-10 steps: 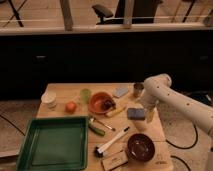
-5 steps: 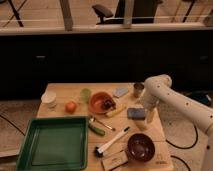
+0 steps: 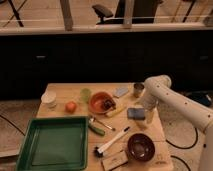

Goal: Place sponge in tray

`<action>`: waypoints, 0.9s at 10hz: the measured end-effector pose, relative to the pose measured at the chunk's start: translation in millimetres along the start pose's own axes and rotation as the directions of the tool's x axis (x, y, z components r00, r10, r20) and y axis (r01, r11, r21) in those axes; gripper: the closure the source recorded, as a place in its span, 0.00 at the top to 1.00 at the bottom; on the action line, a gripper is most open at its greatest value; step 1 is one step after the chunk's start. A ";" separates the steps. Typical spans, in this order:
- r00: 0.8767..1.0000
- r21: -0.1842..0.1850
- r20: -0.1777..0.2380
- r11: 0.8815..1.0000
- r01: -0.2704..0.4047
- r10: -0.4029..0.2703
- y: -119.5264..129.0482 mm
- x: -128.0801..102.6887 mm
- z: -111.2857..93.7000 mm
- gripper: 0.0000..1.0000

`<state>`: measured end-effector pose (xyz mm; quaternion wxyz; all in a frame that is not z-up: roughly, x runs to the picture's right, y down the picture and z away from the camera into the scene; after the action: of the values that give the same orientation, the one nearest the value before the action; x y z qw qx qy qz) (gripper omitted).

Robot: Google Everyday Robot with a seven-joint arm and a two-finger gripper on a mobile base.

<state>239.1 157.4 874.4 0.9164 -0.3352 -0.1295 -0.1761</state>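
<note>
My end effector (image 3: 145, 107) hangs just beside the sponge (image 3: 135, 113); it is wide open. The sponge looks light and squashy, so I'd pinch it across its narrow width.

Gripper (image 3: 144, 110) just right of sponge (image 3: 135, 113); we can't tell whether they touch. Arm (image 3: 181, 103), farther right of sponge, cut off by edge.

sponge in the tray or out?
Out. The sponge lies flat on the table, well apart from the tray; the end effector hangs just beside it.
</note>
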 end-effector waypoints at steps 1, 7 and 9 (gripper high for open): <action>1.000 -0.004 0.005 1.000 0.007 -0.007 -0.1 0.1 1.6 0.80; 0.999 -0.010 0.019 1.000 0.029 -0.029 -0.5 0.8 6.8 0.80; 0.999 -0.014 0.025 0.999 0.038 -0.037 1.0 1.5 8.6 0.80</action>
<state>239.8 163.4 880.7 0.9088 -0.3416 -0.1458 -0.1899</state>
